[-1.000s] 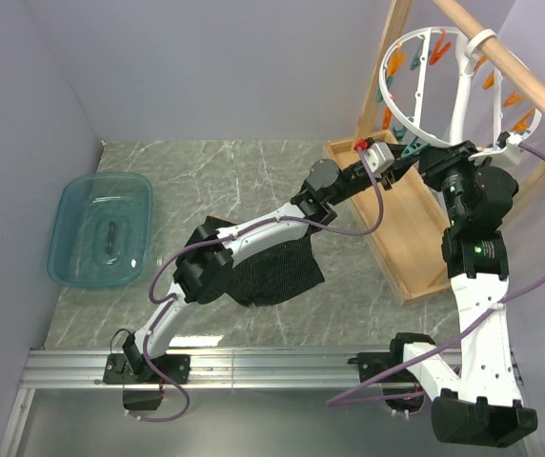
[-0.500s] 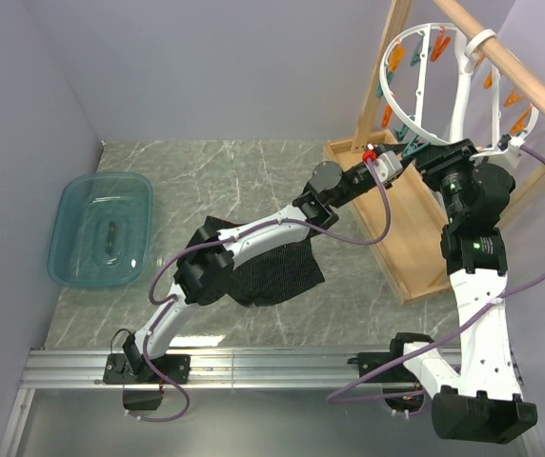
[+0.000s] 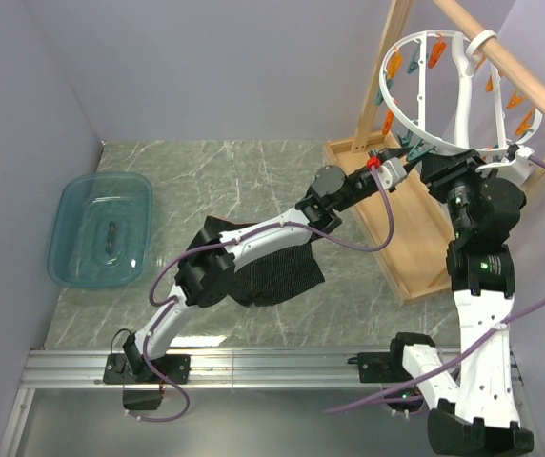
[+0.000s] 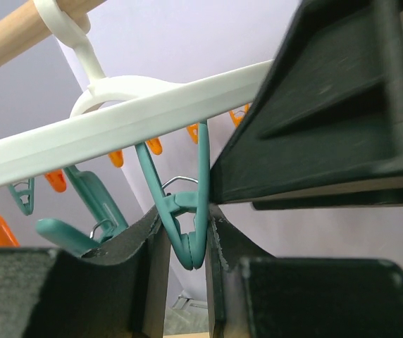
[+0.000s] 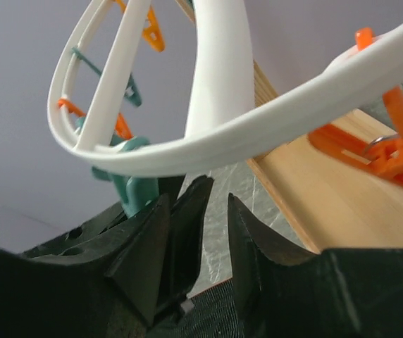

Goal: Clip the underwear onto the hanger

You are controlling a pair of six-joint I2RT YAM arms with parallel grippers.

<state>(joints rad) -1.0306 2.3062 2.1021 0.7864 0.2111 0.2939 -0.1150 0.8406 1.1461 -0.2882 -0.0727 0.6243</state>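
Reaching to the far right, the left gripper point(image 4: 186, 271) has its jaws closed on a teal clothespin point(image 4: 187, 229) that hangs from the lower rim of the hanger point(image 3: 462, 90). The right gripper point(image 5: 214, 232) sits just under that rim beside it, jaws parted with nothing between them. The underwear point(image 3: 277, 276) lies crumpled on the counter point(image 3: 253, 171) near the middle, partly under the left arm point(image 3: 253, 235), well apart from the hanger.
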